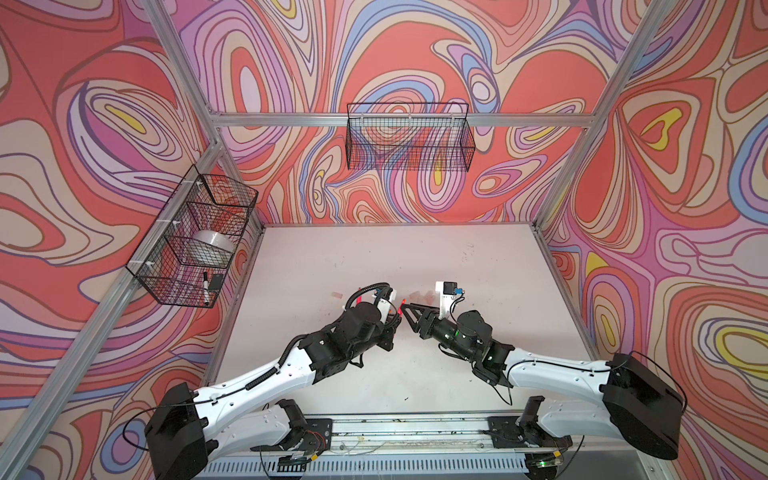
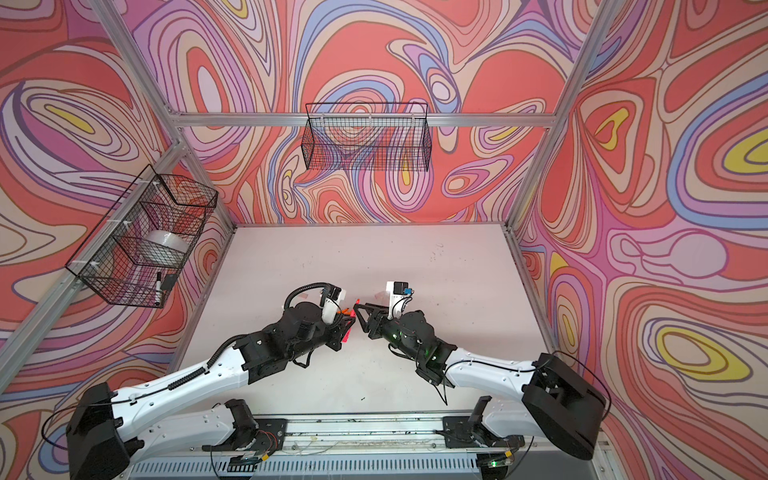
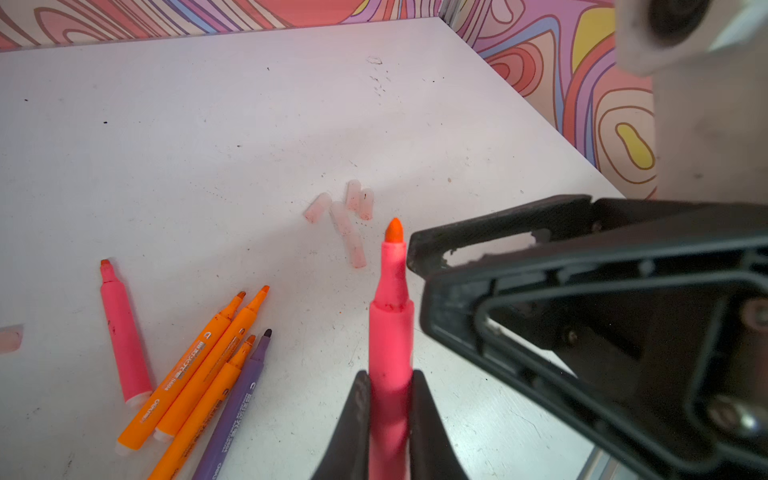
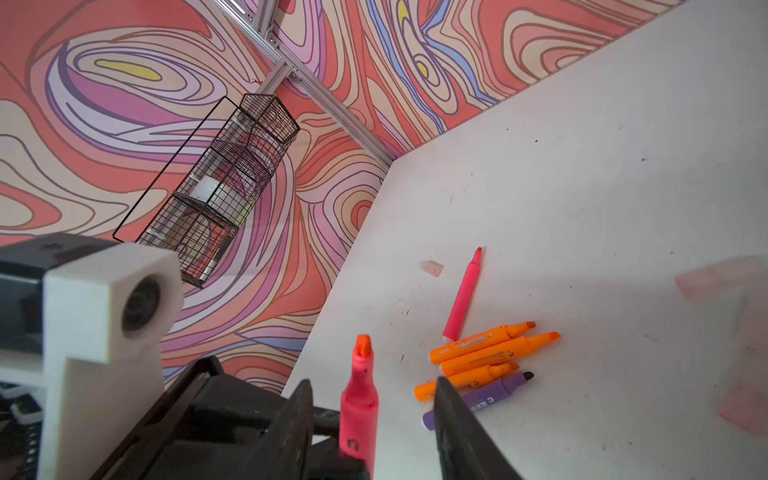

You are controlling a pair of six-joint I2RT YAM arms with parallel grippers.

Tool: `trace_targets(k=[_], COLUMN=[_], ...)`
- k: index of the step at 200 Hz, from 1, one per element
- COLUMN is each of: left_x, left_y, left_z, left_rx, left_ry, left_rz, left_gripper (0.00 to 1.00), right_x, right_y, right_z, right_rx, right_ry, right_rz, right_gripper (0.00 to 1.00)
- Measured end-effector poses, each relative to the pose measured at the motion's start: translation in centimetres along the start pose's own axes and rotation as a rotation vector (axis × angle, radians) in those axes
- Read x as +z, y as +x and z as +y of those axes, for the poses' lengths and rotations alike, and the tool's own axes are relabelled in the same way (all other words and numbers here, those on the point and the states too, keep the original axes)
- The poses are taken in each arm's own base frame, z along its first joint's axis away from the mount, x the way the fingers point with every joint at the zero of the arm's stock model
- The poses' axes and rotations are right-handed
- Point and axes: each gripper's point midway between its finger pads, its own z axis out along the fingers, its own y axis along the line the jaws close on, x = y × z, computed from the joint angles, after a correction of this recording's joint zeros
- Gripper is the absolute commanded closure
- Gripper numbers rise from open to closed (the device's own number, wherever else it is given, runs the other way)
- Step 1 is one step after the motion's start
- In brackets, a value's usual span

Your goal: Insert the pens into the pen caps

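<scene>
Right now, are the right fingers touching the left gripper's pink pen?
Apart. The right wrist view shows the fingers straddling the pink pen, a gap each side.

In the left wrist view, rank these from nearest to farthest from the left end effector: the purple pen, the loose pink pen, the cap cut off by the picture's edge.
1. purple pen, in the bunch beside the left end effector, which grips the held pink pen.
2. loose pink pen, beyond the orange pens.
3. cut-off cap, farther out past that pink pen.

Pink pens (image 3: 123, 332), orange pens (image 3: 183, 370), purple pen (image 3: 239, 399), swirl-patterned walls (image 1: 415, 50).
</scene>
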Motion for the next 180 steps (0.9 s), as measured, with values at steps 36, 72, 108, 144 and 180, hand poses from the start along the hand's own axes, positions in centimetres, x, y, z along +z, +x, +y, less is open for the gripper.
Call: trace_targets(k=[36,72,108,144,180], left_x=[0.0,0.3,0.6,0.6,0.6], left_y=[0.0,-0.2,0.0,-0.5,-0.6], left_z=[0.0,-0.1,-0.1,-0.4,-0.2], left_rx=[0.016,0.023,0.037,0.043,0.039], left_ry=[0.0,0.003,0.003,0.012,0.002], left_rz=[0.0,-0.007,0.001,-0.012,-0.018], left_gripper=[1.0,1.0,1.0,1.0,1.0], right_x=[0.6,1.3,1.6,1.7,1.6], right_y=[0.2,0.8,0.9,0.6,0.5], right_z=[0.0,0.3,0.3,0.2,0.2], right_rx=[0.021,0.033,0.038,0.041,0.036], right_ry=[-0.001,-0.008,-0.003,0.009,0.012], right_rz=[0.002,0.015,0.018,0.001,-0.004], right_gripper=[0.55,0.6,0.72,0.91,0.98])
